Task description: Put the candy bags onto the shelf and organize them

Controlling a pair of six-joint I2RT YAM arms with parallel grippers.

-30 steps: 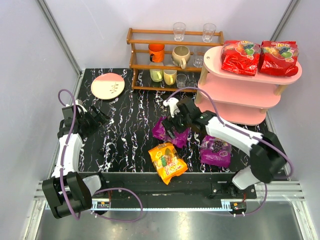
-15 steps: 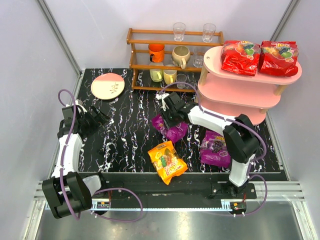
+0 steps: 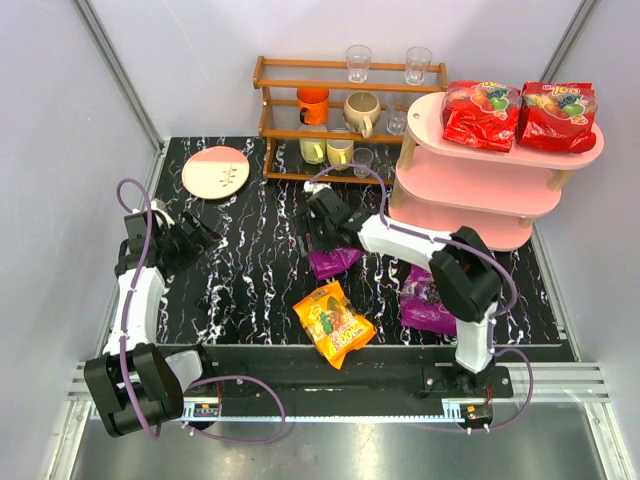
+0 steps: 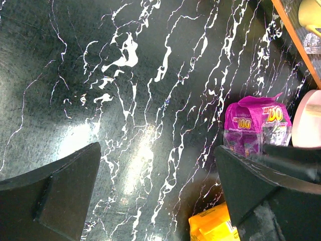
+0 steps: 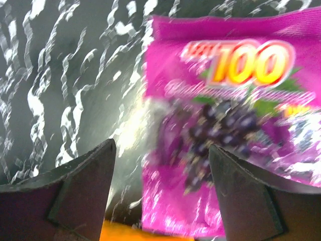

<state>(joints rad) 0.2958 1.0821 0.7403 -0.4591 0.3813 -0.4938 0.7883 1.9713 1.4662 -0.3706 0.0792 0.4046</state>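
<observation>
Two red candy bags [image 3: 481, 113] [image 3: 556, 115] lie on the top board of the pink shelf [image 3: 470, 182]. One purple bag [image 3: 333, 262] lies on the black marble table, and it fills the right wrist view [image 5: 225, 125]. My right gripper [image 3: 320, 232] [image 5: 161, 150] hovers open just above that bag's far-left edge, not holding it. A second purple bag [image 3: 428, 300] lies partly under the right arm. The orange bag [image 3: 335, 325] lies near the front edge. My left gripper [image 3: 205, 235] [image 4: 158, 150] is open and empty at the left. The left wrist view also shows the purple bag [image 4: 256, 125] and orange bag [image 4: 210, 228].
A brown wooden rack [image 3: 340, 115] of cups and glasses stands at the back, left of the shelf. A pink and cream plate [image 3: 215, 172] lies at the back left. The shelf's two lower boards are bare.
My right gripper has moved left and a little farther back, from over the middle of the purple bag to its far-left edge. The left arm has not moved.
</observation>
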